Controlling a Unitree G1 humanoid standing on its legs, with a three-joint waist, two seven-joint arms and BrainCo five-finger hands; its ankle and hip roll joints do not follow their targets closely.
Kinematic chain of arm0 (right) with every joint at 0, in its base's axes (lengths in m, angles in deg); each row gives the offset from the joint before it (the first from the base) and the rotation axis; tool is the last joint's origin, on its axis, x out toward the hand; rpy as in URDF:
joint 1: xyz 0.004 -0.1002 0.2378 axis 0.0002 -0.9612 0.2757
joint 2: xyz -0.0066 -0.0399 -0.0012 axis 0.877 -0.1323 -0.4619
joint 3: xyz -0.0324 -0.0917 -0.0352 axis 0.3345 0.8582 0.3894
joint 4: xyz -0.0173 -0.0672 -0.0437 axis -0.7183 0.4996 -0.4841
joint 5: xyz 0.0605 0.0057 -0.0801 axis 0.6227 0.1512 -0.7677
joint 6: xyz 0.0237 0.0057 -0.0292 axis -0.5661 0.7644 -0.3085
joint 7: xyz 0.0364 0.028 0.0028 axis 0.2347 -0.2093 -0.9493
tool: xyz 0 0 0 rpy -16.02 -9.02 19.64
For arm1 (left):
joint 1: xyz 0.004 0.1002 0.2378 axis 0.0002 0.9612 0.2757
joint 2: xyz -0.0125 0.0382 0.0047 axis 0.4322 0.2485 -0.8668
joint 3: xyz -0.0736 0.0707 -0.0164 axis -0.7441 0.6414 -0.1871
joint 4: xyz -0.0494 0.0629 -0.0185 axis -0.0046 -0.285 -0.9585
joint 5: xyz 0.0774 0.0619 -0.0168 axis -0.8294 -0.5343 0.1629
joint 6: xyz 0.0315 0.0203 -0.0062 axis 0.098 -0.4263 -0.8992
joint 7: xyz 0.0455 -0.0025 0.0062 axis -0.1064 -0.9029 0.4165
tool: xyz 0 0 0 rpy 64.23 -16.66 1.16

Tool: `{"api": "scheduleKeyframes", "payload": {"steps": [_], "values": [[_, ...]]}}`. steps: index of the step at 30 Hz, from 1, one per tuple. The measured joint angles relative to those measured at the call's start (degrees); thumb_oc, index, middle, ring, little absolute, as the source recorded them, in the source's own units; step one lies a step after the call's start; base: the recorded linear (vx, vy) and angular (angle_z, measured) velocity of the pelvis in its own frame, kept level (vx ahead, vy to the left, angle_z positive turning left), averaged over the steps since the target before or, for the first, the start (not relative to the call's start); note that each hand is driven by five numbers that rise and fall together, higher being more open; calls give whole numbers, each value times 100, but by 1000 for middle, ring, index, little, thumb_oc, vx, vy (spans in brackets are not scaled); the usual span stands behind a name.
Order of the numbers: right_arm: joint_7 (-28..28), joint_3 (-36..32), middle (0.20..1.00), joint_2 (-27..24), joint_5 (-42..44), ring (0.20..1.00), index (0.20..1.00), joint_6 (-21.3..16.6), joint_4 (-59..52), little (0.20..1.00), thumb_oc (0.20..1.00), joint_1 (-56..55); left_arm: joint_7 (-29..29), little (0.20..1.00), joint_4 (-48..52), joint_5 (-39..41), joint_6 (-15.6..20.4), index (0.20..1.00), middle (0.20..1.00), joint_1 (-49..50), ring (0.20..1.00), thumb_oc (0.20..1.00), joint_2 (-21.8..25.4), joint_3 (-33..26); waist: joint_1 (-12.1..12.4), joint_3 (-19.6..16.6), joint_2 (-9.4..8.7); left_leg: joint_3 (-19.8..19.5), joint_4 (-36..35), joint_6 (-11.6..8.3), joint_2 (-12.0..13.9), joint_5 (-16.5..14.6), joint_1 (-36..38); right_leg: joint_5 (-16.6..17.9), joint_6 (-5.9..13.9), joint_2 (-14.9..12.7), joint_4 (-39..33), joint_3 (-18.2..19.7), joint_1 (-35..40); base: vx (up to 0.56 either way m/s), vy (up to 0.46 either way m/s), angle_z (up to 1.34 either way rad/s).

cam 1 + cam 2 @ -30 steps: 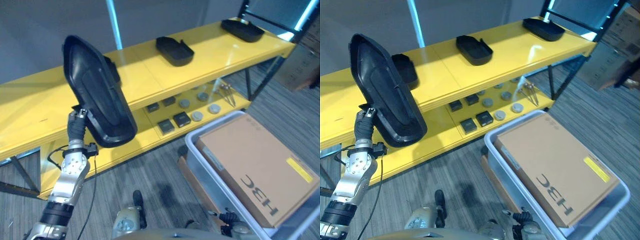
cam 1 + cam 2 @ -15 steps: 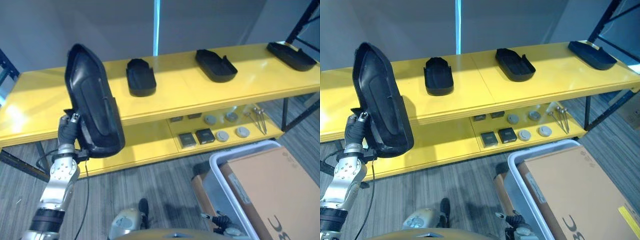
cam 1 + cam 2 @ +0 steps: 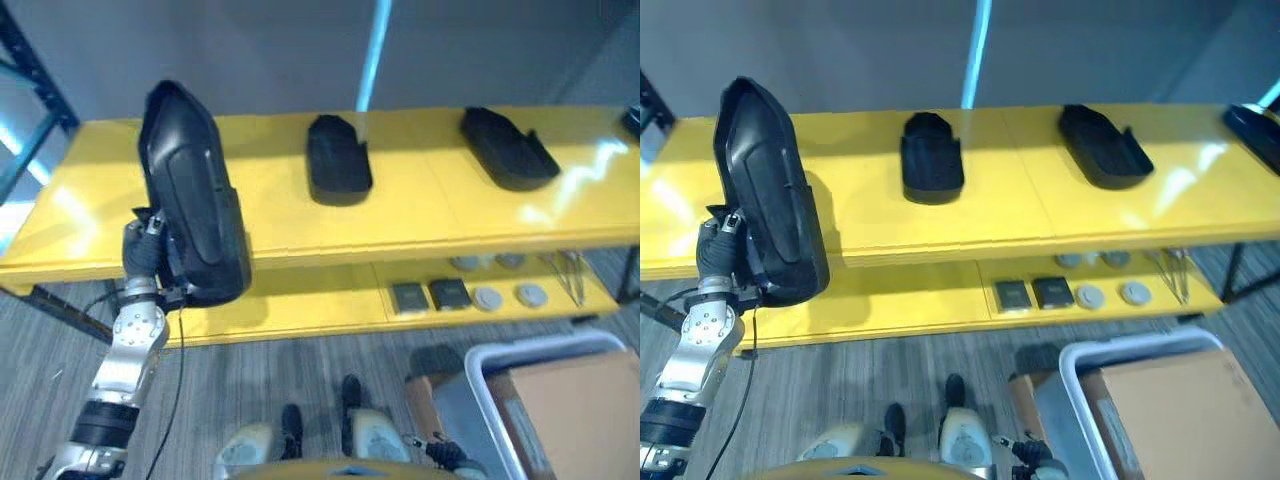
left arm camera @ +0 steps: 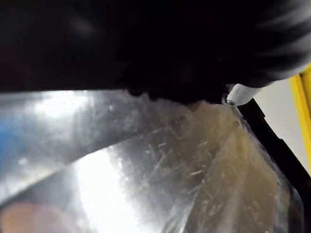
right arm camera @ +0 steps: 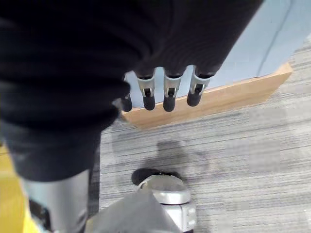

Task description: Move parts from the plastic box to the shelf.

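- The robot's left hand [image 3: 147, 262] grips a long black moulded part [image 3: 192, 198] by its left long side, fingers curled round the edge, and holds it nearly upright in front of the left stretch of the yellow shelf [image 3: 420, 215].
- The right hand [image 5: 165, 92] hangs low beside the plastic box [image 3: 470, 375], fingers relaxed and holding nothing.
- Three like parts [image 3: 338, 160] [image 3: 507, 148] lie flat on the top board; small blocks and discs [image 3: 468, 295] sit on the lower board.
- Risk: with the grip on one long side only, the tall part may well pivot or slip as it tips toward flat, and drop to the floor.
- Risk: its lower end hangs level with the shelf's front edge, so a low approach could likely knock that edge and twist the part loose.
- Risk: set down too far right, it could nudge the nearest part; the bare space at left looks safer.
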Motion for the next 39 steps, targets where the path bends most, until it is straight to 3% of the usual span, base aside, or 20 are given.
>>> {"api": "scheduleKeyframes", "payload": {"steps": [4,8,10,11,12,13,15,16,17,19,20,21,23,24,25,28,29,34,36,39], "values": [[12,-20,1000,-104,2,1000,1000,-21,-41,1000,1000,275,67,200,12,0,-42,200,200,-7,200,200,48,9,39,-40,-37,-141,-339,-66,116,185,305,390,-163,125,-614,-214,542,117,-157,19],[-16,-28,1000,-121,3,1000,1000,21,-26,1000,1000,335,61,200,16,3,-186,200,200,-13,200,200,48,62,-39,-165,-70,-166,-271,-278,338,94,302,493,-391,371,-1030,-301,828,108,-140,3],[-22,-37,1000,-144,5,1000,1000,67,2,1000,1000,259,53,200,16,1,-233,200,200,-24,200,200,-32,77,-139,-168,-66,-160,-35,-436,418,56,139,445,-525,412,-1094,-422,865,73,-27,20],[-20,-38,1000,-154,14,1000,1000,70,25,1000,1000,243,58,200,11,1,-239,200,200,-44,200,200,-57,127,-184,-159,-98,-120,248,-551,421,33,-69,445,-714,343,-1093,-448,838,29,38,22],[-18,-41,1000,-157,17,1000,1000,74,31,1000,1000,246,59,200,-8,0,-241,200,200,-69,200,200,-50,195,-215,-125,-154,73,629,-550,490,-153,-302,448,-799,269,-1094,-497,817,54,95,21],[-16,-49,1000,-158,21,1000,1000,78,41,1000,1000,233,53,200,-81,0,-241,200,200,-99,200,200,-57,256,-260,-126,-163,162,830,-634,682,-221,-411,441,-821,223,-1093,-563,814,70,153,17],[-29,-71,1000,-179,15,1000,1000,71,118,1000,1000,242,68,200,-170,-2,-249,200,200,-109,200,200,-79,294,-387,-116,-115,137,641,-827,1297,-186,-419,359,-776,217,-1060,-555,821,93,248,9],[-35,-113,1000,-223,5,1000,1000,50,204,1000,1000,273,102,200,-255,-1,-247,200,200,-160,200,200,-82,293,-449,-96,2,84,113,-1088,1811,-18,-292,311,-709,219,-973,-490,770,75,317,-2],[-34,-180,1000,-264,4,1000,1000,51,204,1000,1000,266,130,200,-283,0,-248,200,200,-221,200,200,-89,293,-500,-83,88,45,-122,-1239,2024,88,-285,283,-675,227,-909,-459,689,66,370,-8],[-24,-182,1000,-372,4,1000,1000,50,213,1000,1000,291,140,200,-284,-2,-247,200,200,-352,200,200,-99,294,-524,-18,260,27,-328,-1303,2350,205,-304,238,-607,175,-750,-394,566,12,377,-11],[-10,-173,1000,-499,29,1000,1000,59,212,1000,1000,342,146,200,-293,-1,-246,200,200,-497,200,200,-84,324,-547,57,378,111,-306,-1234,2443,286,-263,202,-515,55,-538,-390,409,-12,371,-9],[-9,-174,1000,-506,31,1000,1000,59,211,1000,1000,343,146,200,-294,-1,-246,200,200,-501,200,200,-83,326,-547,58,382,114,-307,-1232,2444,287,-261,198,-509,45,-519,-389,400,-4,331,-15],[29,-285,1000,-858,121,1000,1000,79,203,1000,1000,386,198,200,-291,-2,-233,200,200,-688,200,200,-82,438,-605,65,713,143,-325,-984,2243,227,-159,53,-98,-177,29,-252,24,37,282,-24],[44,-401,1000,-828,144,1000,1000,117,206,1000,1000,471,211,200,-323,-1,-224,200,200,-780,200,200,-28,433,-597,183,586,184,-311,-1303,1922,538,-129,49,45,-500,103,-67,-28,76,297,-22],[39,-459,1000,-763,195,1000,1000,128,140,1000,1000,443,227,200,-323,-3,-229,200,200,-779,200,200,-1,444,-636,199,496,198,-331,-1318,1737,502,-126,49,55,-697,77,-85,-5,74,202,-8],[34,-558,1000,-254,346,1000,1000,129,-15,1000,1000,111,253,200,-328,-6,-307,200,200,-741,200,200,322,433,-625,206,199,267,-315,-1128,1285,485,-115,96,62,-1061,-48,-38,100,89,223,14],[17,-700,1000,40,328,1000,1000,81,-7,1000,1000,-70,267,200,-353,-11,-364,200,200,-680,200,200,607,424,-578,202,90,318,-331,-1072,1145,457,-46,257,233,-1201,-105,65,153,58,209,2],[-35,-655,1000,-87,224,1000,1000,16,-39,1000,1000,-194,222,200,-373,-285,-542,200,200,-675,200,200,861,391,-575,196,137,330,-423,-1108,1245,491,12,405,542,-1097,-429,42,301,28,25,-5],[-58,-614,1000,-299,211,1000,1000,6,-81,1000,1000,-149,208,200,-379,-476,-660,200,200,-702,200,200,903,393,-644,185,155,352,-475,-1138,1344,516,57,458,530,-997,-563,39,351,65,-6,-10],[-161,-556,1000,-586,4,1000,1000,46,-261,1000,1000,-140,99,200,-911,-634,-815,200,200,-1152,200,200,1320,426,-749,167,158,440,-636,-1199,1486,587,197,530,471,-838,-707,39,443,70,-8,-13]]}}
